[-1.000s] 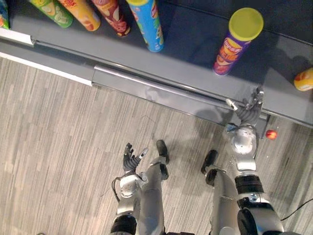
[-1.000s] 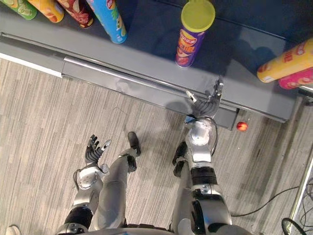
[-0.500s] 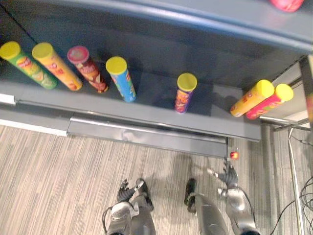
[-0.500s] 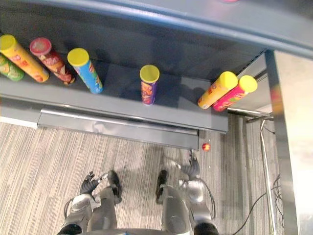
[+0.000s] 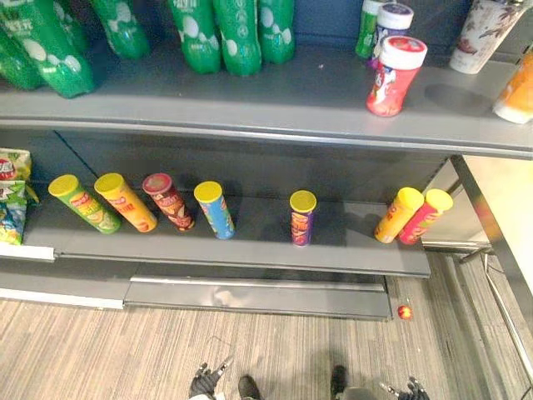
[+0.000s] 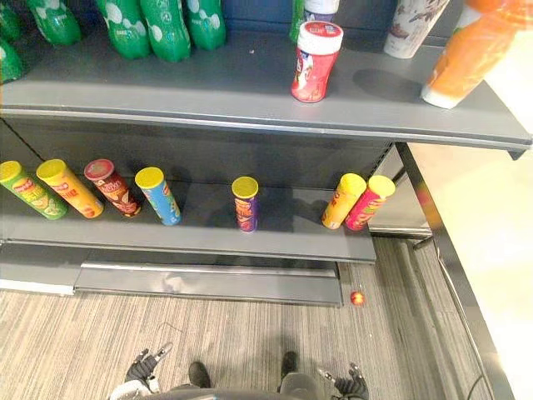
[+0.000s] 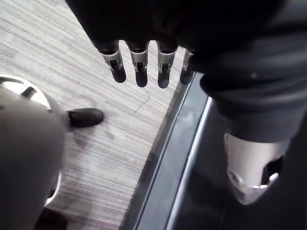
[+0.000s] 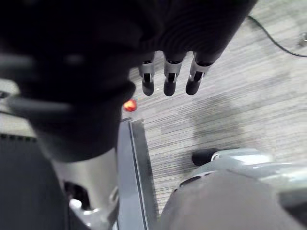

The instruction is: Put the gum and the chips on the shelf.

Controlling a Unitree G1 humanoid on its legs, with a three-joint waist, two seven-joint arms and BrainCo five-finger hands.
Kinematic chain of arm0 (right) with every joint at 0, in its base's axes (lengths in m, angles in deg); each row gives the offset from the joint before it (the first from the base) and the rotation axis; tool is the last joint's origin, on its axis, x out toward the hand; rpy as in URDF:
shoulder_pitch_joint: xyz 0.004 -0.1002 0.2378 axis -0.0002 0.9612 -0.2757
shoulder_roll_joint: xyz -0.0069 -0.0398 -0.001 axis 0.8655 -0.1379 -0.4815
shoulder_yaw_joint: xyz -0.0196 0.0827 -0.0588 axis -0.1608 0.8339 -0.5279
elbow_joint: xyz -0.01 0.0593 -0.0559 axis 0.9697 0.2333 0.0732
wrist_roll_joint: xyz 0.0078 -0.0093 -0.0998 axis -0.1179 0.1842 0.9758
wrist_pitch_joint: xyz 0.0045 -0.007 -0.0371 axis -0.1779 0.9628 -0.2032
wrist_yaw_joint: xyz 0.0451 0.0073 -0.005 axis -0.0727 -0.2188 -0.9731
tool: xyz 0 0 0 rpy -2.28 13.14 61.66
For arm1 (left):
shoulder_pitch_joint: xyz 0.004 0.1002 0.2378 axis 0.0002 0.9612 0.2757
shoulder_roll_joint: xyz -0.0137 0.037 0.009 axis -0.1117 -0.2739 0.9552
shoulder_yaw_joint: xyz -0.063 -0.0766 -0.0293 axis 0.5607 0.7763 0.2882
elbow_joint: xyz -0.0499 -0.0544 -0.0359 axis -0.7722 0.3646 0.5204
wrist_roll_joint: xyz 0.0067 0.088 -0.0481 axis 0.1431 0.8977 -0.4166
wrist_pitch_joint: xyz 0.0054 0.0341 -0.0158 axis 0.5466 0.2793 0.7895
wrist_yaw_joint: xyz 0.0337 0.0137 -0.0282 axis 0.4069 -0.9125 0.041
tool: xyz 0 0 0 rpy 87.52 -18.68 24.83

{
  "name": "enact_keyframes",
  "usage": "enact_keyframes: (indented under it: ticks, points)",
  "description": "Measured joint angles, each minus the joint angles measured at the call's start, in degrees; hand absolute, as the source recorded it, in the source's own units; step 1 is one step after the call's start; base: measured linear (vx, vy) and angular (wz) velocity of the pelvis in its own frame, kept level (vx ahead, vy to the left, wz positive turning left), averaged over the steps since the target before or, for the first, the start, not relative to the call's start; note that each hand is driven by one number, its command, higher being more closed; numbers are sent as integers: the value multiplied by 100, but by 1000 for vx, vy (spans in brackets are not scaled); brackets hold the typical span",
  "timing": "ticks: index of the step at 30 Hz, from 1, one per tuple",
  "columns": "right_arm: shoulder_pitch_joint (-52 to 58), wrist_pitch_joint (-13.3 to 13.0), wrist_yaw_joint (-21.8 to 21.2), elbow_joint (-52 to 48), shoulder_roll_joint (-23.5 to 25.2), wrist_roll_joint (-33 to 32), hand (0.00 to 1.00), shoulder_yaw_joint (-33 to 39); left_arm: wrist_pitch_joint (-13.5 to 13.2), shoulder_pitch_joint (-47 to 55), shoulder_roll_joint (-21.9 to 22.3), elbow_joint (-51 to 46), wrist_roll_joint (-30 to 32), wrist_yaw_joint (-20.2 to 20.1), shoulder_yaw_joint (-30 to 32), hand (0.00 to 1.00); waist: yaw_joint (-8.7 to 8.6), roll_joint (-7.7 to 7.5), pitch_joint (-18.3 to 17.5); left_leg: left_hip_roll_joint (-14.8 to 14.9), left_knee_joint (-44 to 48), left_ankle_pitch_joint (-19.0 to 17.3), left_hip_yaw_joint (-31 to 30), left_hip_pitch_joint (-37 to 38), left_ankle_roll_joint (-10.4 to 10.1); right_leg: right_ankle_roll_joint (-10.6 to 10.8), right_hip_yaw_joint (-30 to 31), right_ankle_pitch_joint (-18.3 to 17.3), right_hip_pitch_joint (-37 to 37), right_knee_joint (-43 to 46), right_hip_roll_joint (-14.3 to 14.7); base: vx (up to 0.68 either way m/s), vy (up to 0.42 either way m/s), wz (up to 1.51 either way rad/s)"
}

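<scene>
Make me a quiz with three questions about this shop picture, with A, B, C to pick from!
1. Where is the small red ball?
A. On the grey striped floor, by the right end of the grey metal lower shelf
B. On the upper shelf
C. In a robot hand

2. How many tall round chip cans stand on the lower shelf?
A. Four
B. Seven
C. Ten

3. How are the robot's left hand and right hand?
A. Each curled round a can
B. Both open, holding nothing
C. One pinching the ball

Answers:
1 A: the ball lies on the floor just past the shelf's corner.
2 B: seven cans stand in a row there.
3 B: each wrist view shows straight fingers with nothing in their grip.
</scene>
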Motion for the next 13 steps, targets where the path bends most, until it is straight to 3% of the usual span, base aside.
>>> enact_keyframes:
  ticks: [5, 10, 13]
  points:
    - [18, 144, -1, 195, 37, -23, 0, 358, 86, -1, 56, 159, -47, -12, -4, 0, 3, 55, -63, -30, -34, -11, -27, 100, 0, 17, -36, 11, 165, -108, -18, 22, 4, 4]
    - [3, 354, -39, 490, 64, -789, 0, 815, 106, -13, 53, 321, -33, -117, -219, 0, 7, 180, -188, -70, -40, -30, -109, 169, 7, 41, -139, 25, 344, -217, -54, 27, 6, 9]
    - [-19, 428, -115, 603, 59, -908, 0, 885, 108, -17, 46, 354, -20, -146, -325, 0, 6, 225, -223, -89, -42, -31, -181, 169, 8, 42, -198, 24, 393, -234, -73, 13, 4, 10]
